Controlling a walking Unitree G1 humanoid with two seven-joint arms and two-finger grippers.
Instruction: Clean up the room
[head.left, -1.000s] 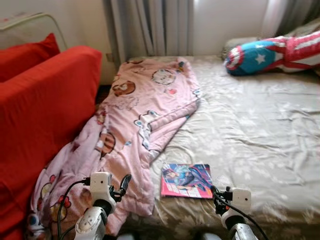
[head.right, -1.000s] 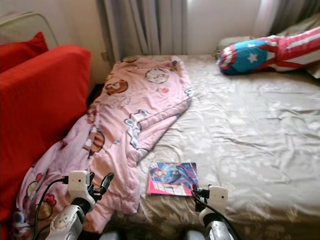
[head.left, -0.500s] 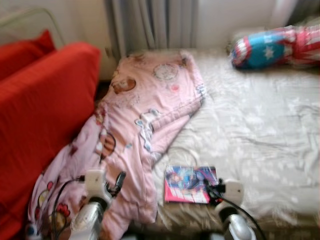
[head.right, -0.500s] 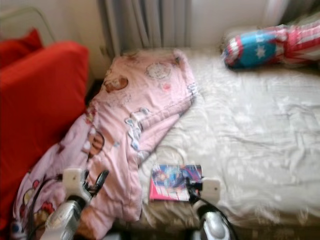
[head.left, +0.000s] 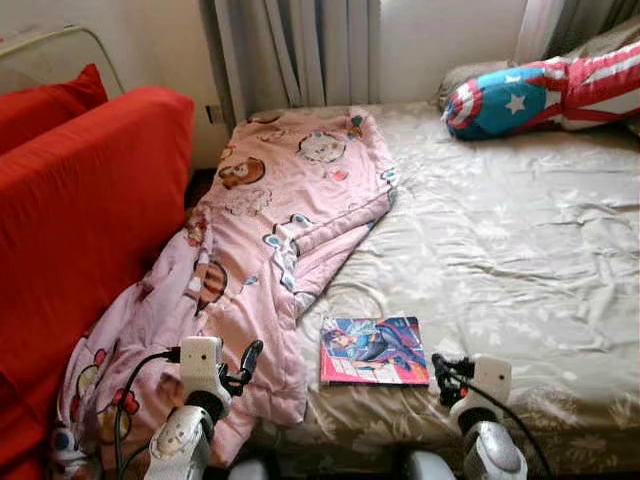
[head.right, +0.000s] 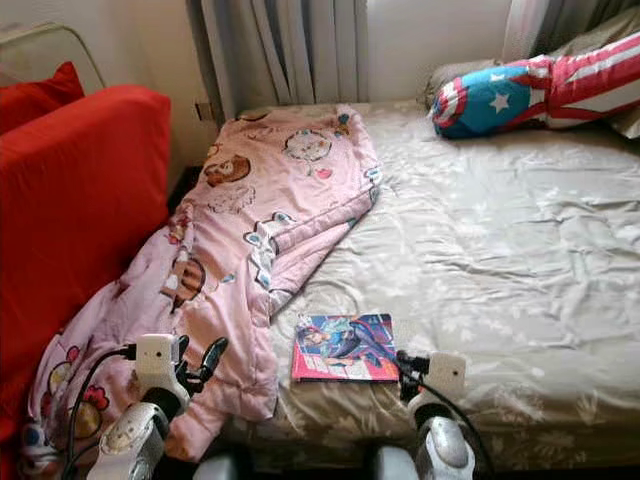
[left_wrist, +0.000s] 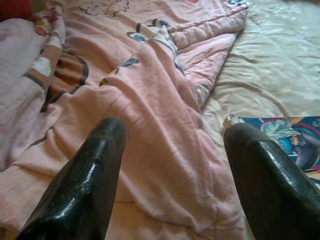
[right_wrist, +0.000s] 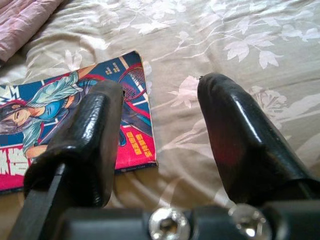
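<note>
Magazine (head.left: 373, 351) is lying flat on the beige bedsheet (head.left: 520, 250) near the bed's front edge, just beside the hem of the pink cartoon blanket (head.left: 270, 230); the blanket is draping off the bed's left side toward the red sofa (head.left: 80, 220); a star-patterned pillow (head.left: 520, 95) is sitting at the far right corner below the curtains (head.left: 300, 50); the right gripper (right_wrist: 160, 130) is hovering low with its fingers spread apart, right at the magazine's right edge; the left gripper (left_wrist: 175, 170) is hanging over the blanket, fingers likewise parted and holding nothing.
</note>
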